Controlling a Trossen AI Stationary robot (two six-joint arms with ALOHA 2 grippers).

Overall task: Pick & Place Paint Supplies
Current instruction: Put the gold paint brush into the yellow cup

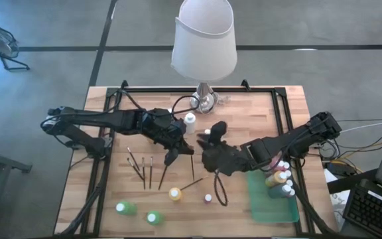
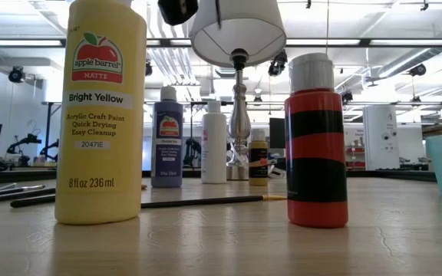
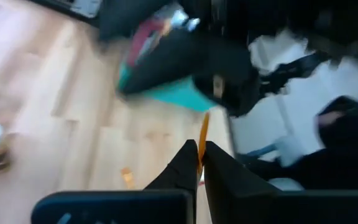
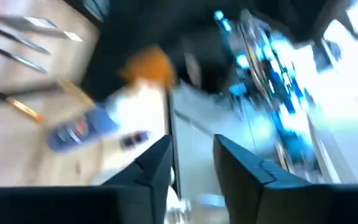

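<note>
Wooden worktop (image 1: 78,192) carries most supplies loose: nearest, two green bottles (image 1: 126,208), a yellow bottle (image 1: 175,194) and four paintbrushes (image 1: 143,169) lie unsorted. At the near right, the green tray (image 1: 264,207) holds a few bottles (image 1: 280,178) along its far edge, so the job looks barely begun. Mid-table, the left hand (image 3: 199,163) is pinched shut on a paintbrush (image 3: 202,134). Beside it, the right hand (image 4: 191,163) stands part open, apparently empty. Farther back stands the lamp (image 1: 204,40).

Paint bottles (image 1: 175,194), brushes (image 1: 150,170) scattered tabletop.
</note>
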